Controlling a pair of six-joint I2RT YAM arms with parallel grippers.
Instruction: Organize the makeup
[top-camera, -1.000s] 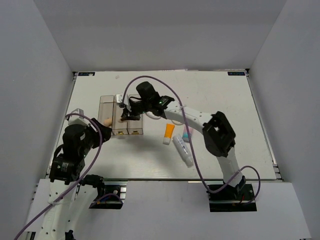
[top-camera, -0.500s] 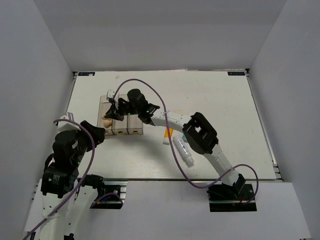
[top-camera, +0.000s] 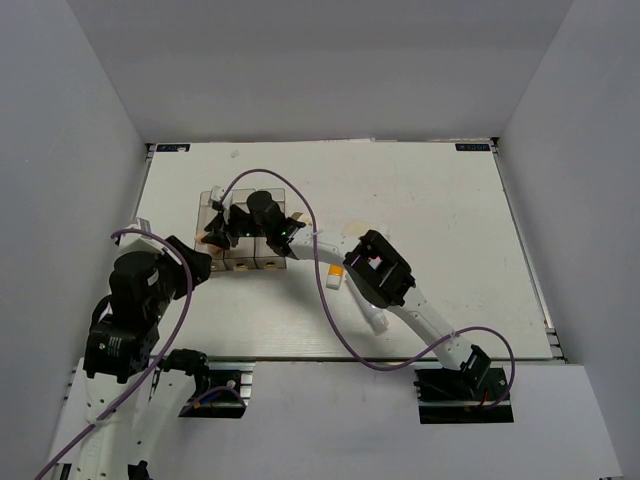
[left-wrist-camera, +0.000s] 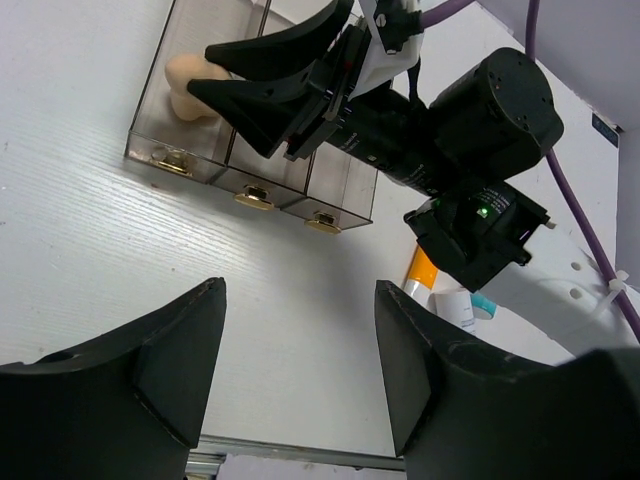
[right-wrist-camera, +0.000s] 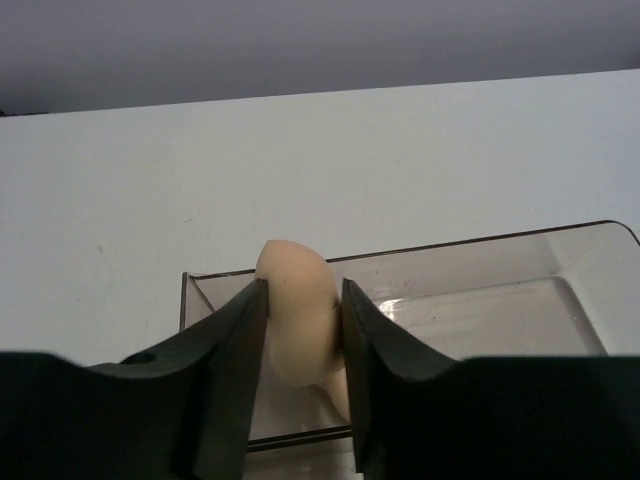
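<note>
My right gripper (right-wrist-camera: 300, 305) is opening around a beige egg-shaped sponge (right-wrist-camera: 293, 320), held just over the leftmost of three clear boxes (right-wrist-camera: 460, 243). A second beige sponge (right-wrist-camera: 340, 392) lies in that box under it. From above, the right gripper (top-camera: 216, 231) hangs over the left box (top-camera: 212, 203). An orange tube (top-camera: 337, 268) and a white tube (top-camera: 373, 319) lie on the table to the right of the boxes. My left gripper (left-wrist-camera: 300, 370) is open with nothing in it, high over the table in front of the boxes. The left wrist view shows a beige sponge (left-wrist-camera: 183, 82) in the left box.
The three clear boxes (left-wrist-camera: 250, 170) stand side by side with gold knobs facing me. The right arm (top-camera: 330, 250) stretches across the table over the orange tube. A pink tube with a teal cap (left-wrist-camera: 465, 305) lies by the orange tube (left-wrist-camera: 425, 268).
My right gripper has swung left with the sponge, from over the middle boxes to over the leftmost box. The left arm has shifted slightly and stays open.
</note>
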